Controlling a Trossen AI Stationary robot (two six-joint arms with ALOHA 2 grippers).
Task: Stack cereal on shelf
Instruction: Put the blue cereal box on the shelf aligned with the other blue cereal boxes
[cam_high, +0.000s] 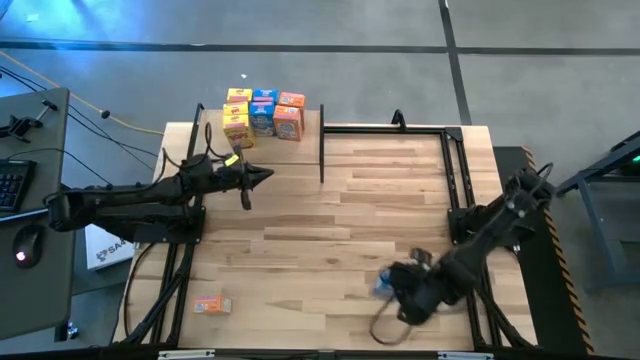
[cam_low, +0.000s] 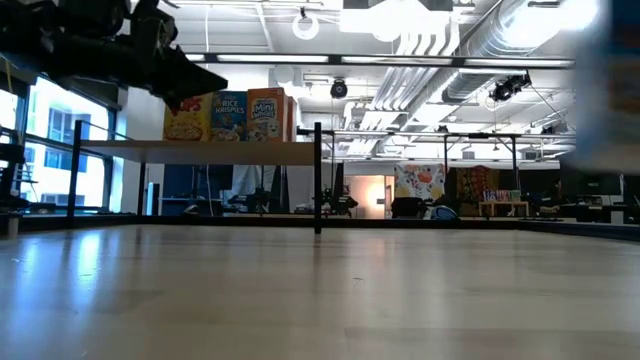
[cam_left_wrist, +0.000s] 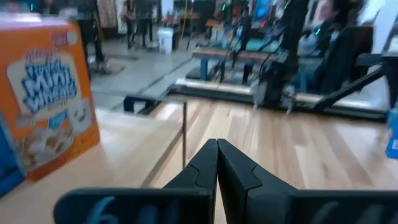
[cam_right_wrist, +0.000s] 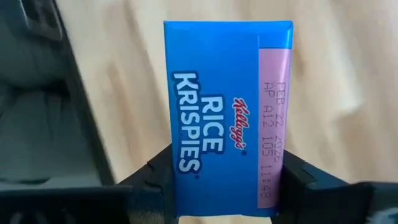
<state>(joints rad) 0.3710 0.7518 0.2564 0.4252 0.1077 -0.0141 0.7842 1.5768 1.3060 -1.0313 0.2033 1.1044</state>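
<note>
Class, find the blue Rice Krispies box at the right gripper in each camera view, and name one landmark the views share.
High view: blue Rice Krispies box near the front edge, at the right gripper.
Low view: not identifiable.
Left wrist view: blue sliver, probably it.
Right wrist view: central, between the fingers.
Shared landmark: the shelf, in the high and low views.

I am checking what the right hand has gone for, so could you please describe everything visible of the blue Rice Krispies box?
The blue Rice Krispies box is a small cardboard carton, white lettering on its blue face, with a pink panel carrying a printed date code along one edge. It is held above the wooden tabletop, near its front right corner, far from the shelf. The right hand straddles it, one finger on each side, gripping it.
</note>
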